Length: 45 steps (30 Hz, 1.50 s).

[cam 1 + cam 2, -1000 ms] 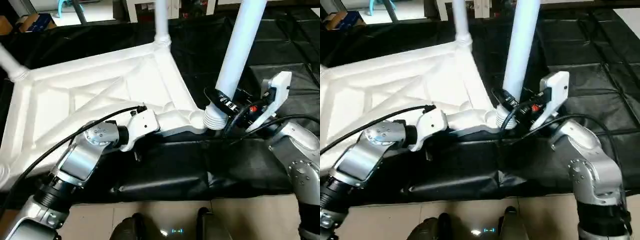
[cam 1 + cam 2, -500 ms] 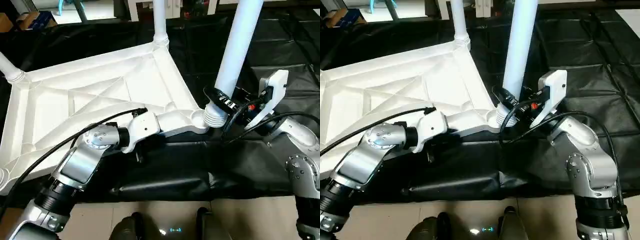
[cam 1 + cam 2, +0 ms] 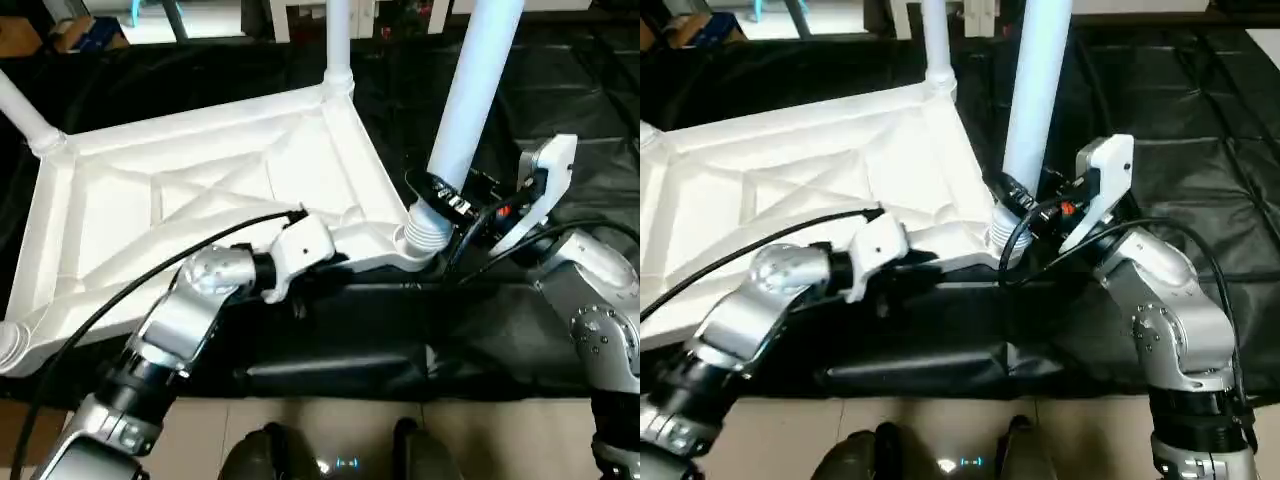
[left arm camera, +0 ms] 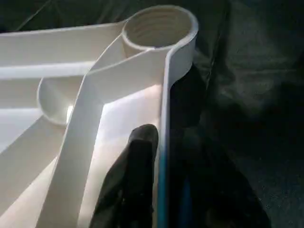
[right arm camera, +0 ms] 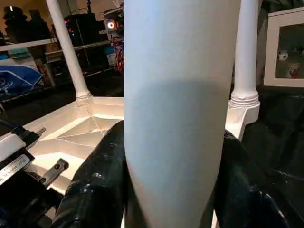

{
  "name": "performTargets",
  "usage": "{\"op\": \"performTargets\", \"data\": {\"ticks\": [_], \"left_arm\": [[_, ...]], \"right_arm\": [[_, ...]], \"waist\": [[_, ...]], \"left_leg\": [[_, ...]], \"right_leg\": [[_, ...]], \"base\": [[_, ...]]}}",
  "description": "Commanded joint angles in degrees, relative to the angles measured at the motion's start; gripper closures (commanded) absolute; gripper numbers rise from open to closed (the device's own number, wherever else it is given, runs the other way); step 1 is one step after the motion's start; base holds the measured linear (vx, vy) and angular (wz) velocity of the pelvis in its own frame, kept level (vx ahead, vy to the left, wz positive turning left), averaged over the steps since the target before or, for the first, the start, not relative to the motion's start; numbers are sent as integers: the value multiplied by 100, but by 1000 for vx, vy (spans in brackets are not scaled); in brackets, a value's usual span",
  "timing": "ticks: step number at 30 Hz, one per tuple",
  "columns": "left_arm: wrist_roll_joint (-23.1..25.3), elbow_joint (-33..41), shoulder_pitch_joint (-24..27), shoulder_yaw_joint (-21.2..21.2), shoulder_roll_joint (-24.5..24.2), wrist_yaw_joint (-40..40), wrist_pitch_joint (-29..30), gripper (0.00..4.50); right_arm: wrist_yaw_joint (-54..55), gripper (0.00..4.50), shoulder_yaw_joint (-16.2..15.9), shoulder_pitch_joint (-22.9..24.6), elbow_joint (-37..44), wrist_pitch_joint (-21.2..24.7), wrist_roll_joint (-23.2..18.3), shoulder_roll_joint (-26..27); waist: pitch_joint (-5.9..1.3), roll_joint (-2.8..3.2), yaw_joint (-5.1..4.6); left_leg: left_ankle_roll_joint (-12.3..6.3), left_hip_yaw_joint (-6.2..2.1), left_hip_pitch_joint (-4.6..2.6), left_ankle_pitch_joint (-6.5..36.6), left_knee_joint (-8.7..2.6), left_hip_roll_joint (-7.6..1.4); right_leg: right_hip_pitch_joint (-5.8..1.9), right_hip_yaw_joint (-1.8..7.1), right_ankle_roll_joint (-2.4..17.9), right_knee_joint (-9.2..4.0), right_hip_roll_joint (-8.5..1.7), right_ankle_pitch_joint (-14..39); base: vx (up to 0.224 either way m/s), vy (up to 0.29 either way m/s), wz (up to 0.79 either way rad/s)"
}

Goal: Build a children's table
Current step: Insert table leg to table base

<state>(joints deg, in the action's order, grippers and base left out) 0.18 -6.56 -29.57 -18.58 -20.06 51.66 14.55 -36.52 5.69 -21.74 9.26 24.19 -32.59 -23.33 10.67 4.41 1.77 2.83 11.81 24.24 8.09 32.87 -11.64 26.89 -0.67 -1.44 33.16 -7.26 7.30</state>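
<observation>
The upside-down table top (image 3: 200, 190) is lying on the black mat. Its rim is being straddled, probably loosely, by the left gripper (image 4: 159, 156) at 6 o'clock to steady it. At 3 o'clock, a leg (image 3: 470, 110) is being gripped by the right gripper (image 5: 166, 190) so its end fits the corner socket (image 3: 420, 235).

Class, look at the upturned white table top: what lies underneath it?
Under the table top a black mat shows along its near edge and beyond the far corner. What lies beneath its middle is covered by the top itself.

White table top (image 3: 200, 190) inverted, three legs (image 3: 475, 90) upright.
</observation>
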Motion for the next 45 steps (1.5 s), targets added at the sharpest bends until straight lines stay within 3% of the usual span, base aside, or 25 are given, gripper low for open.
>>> {"op": "performTargets", "data": {"ticks": [1,6,12,17,20,27,32,35,36,38,45], "left_arm": [[47,-102,-24,-82,-28,9,-94,323],[306,-401,-125,-212,-25,-11,-337,323],[554,-679,-218,-326,-162,-154,-398,323],[557,-852,-257,-291,-111,-142,-471,359],[553,-851,-249,-326,-126,-66,-454,376],[541,-806,-227,-419,-220,110,-386,435],[480,-671,-202,-423,-285,283,-239,446],[461,-613,-189,-422,-309,321,-193,446],[412,-518,-163,-424,-352,403,-146,446],[315,-315,-98,-414,-426,533,-61,446],[173,-12,42,-410,-480,711,60,446]], "right_arm": [[-46,264,-1,13,87,-67,9,-23],[-58,264,23,29,110,-51,25,-34],[-54,264,91,62,71,-86,13,-37],[38,264,276,-19,-83,-32,-190,101],[139,264,429,-106,-164,108,-415,200],[181,264,669,-256,-349,984,-1008,70],[291,264,880,-382,-498,2037,-1671,-154],[341,264,984,-421,-563,2280,-1884,-181],[446,264,1147,-482,-680,2557,-2166,-185],[712,264,1521,-650,-932,3039,-2788,-149],[1083,264,1969,-862,-1260,3666,-3689,-129]], "waist": [[-577,-134,3],[-578,-129,6],[-554,-140,1],[-505,-147,-23],[-498,-150,-27],[-500,-144,-18],[-492,-157,-16],[-510,-158,-8],[-497,-197,-15],[-485,-193,-11],[-449,-201,3]], "left_leg": [[-798,15,-174,570,-279,32],[-802,13,-179,584,-277,31],[-710,9,-179,811,-293,26],[-519,3,-177,1216,-333,36],[-470,-8,-175,1286,-349,36],[-473,-12,-181,1117,-351,39],[-513,-15,-166,903,-344,49],[-598,-3,-171,733,-327,43],[-619,4,-169,719,-330,48],[-650,7,-174,692,-331,45],[-559,23,-191,725,-357,31]], "right_leg": [[-410,-3,1451,-213,106,508],[-412,-6,1449,-219,107,495],[-402,-6,1378,-250,97,829],[-363,-11,1139,-344,78,1640],[-353,-15,1059,-364,77,1814],[-345,-15,1148,-343,98,1531],[-377,-13,1262,-310,96,1235],[-376,-10,1346,-284,96,970],[-376,-7,1362,-293,100,956],[-370,-5,1416,-295,96,991],[-352,-4,1348,-305,88,1141]], "base": [[0,0,0],[0,0,0],[0,0,0],[0,0,0],[0,0,0],[0,0,0],[0,0,0],[0,0,0],[0,0,0],[0,0,0],[0,0,0]]}}
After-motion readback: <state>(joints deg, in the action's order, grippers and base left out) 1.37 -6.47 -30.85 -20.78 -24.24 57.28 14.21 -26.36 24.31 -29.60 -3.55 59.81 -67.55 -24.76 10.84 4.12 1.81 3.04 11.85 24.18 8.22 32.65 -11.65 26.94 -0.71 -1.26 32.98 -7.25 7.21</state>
